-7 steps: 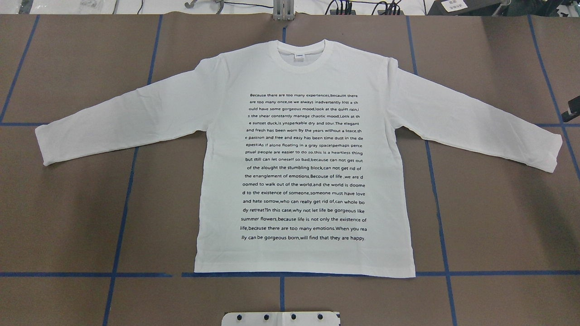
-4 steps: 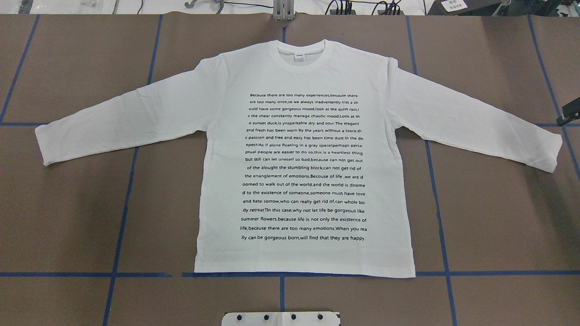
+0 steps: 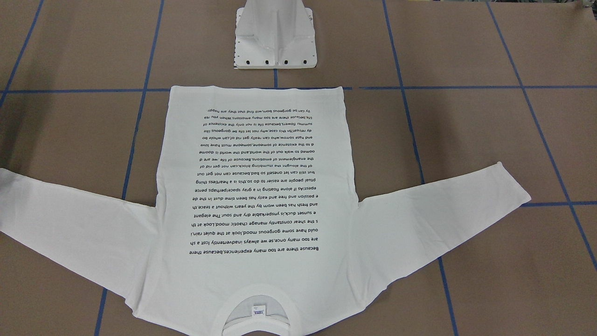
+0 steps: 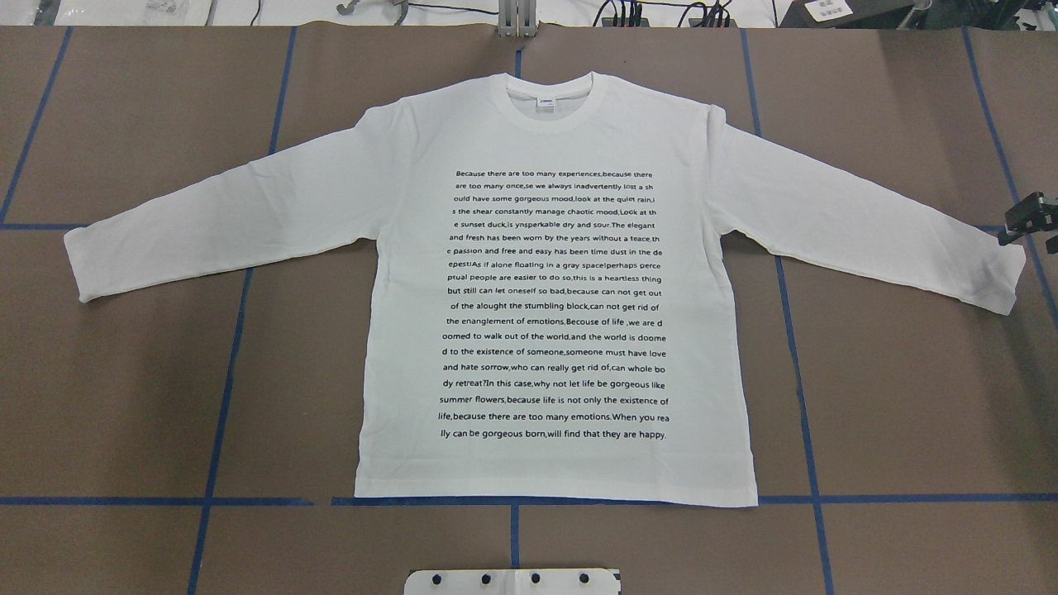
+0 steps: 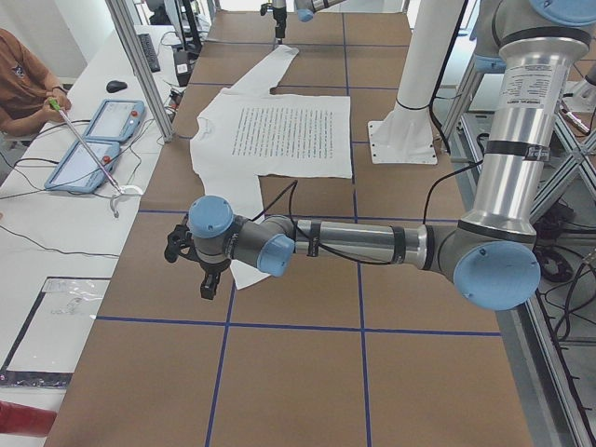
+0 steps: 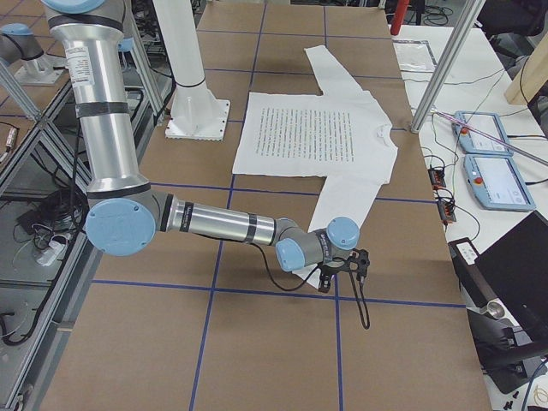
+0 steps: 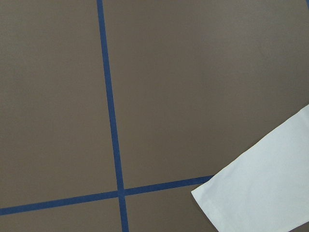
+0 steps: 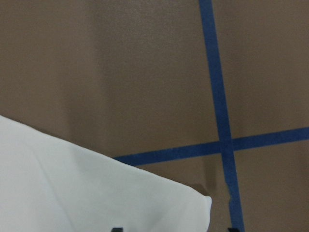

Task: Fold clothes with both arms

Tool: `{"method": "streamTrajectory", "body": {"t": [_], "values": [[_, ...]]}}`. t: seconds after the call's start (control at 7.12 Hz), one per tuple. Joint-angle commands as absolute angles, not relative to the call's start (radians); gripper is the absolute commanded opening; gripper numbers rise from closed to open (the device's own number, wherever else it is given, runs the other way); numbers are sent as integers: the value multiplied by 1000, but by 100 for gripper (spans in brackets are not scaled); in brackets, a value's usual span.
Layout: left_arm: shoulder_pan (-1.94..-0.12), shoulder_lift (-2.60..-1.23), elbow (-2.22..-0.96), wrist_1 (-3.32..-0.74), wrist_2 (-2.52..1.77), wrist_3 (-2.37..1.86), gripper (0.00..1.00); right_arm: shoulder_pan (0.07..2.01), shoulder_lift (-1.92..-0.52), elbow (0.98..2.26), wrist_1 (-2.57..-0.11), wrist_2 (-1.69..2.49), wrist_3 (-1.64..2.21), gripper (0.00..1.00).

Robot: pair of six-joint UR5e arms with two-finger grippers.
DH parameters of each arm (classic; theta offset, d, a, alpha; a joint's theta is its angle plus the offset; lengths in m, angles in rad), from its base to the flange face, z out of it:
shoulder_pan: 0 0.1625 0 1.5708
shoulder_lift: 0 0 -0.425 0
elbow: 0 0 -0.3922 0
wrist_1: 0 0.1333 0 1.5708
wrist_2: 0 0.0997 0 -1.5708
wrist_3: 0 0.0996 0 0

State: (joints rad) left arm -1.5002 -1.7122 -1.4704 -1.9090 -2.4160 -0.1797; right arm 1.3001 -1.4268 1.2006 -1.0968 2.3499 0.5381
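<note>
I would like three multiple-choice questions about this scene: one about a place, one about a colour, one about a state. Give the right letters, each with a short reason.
1. Where is the right hand?
A. over the collar
B. beside a sleeve cuff
C. over the hem

2. What colour are the tape lines on the table?
A. blue
B. red
C. yellow

3. How does the T-shirt lie?
A. folded in half
B. in a heap
C. spread flat, print up

Answers: 1 B, the hand shows at the overhead view's right edge, by the cuff; 2 A, every line is blue; 3 C, both sleeves lie out and the text shows.
</note>
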Motion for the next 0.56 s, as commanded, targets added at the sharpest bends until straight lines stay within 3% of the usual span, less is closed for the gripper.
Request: {"method": "streamTrajectory", "body": {"t": [0.0,0.28,0.42], "values": [[-1500,-1713,-1470,-1923,-2415,-178,100,1287,-1417,1137,-1050,2349,538,77],[-1500,-1712,-1454,-1957,-2414,-178,100,1284,-1419,1128,-1048,2347,537,71],[-1500,-1712,-1453,-1957,-2414,-178,100,1284,-1419,1123,-1048,2347,538,51]]}}
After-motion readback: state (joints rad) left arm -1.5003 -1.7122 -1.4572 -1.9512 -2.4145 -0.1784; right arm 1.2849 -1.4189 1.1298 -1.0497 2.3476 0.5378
